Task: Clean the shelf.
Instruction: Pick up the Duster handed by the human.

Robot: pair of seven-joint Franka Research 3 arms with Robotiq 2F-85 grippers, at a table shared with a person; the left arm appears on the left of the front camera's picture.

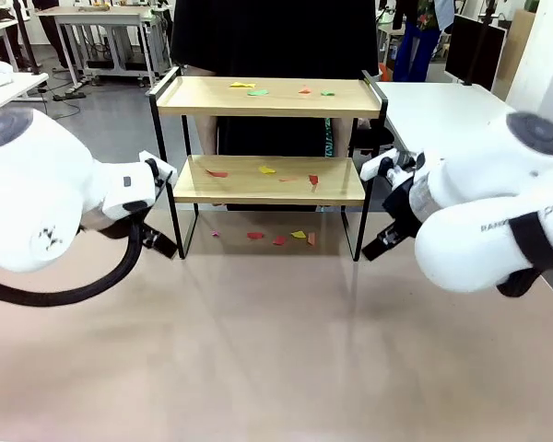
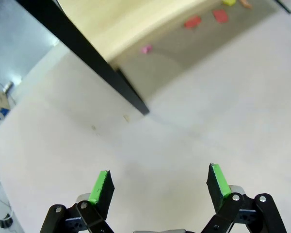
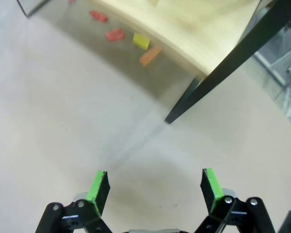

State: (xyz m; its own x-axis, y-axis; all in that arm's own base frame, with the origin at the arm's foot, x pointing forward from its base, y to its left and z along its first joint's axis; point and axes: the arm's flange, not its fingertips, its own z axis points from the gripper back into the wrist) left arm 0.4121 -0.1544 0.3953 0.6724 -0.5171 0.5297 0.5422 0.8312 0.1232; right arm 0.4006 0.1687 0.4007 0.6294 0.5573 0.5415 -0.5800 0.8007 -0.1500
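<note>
The shelf point(image 1: 203, 95) stands at the far middle of the table, two light wooden boards in a black frame. Coloured paper scraps point(image 1: 257, 92) lie on its top board, more scraps point(image 1: 267, 169) on the lower board, and others point(image 1: 279, 240) on the table beneath. My left gripper point(image 1: 166, 247) hangs open just outside the left front leg point(image 2: 87, 53), nothing between its green pads point(image 2: 101, 187). By the right front leg point(image 3: 223, 73), my right gripper point(image 1: 373, 250) is also open and empty. Red, yellow and orange scraps point(image 3: 141, 41) show under the lower board.
A person in black point(image 1: 276, 37) stands right behind the shelf. A white table point(image 1: 442, 106) adjoins at the back right. The tan tabletop point(image 1: 276, 350) in front of the shelf is bare. Both arms' bulky white links flank the shelf.
</note>
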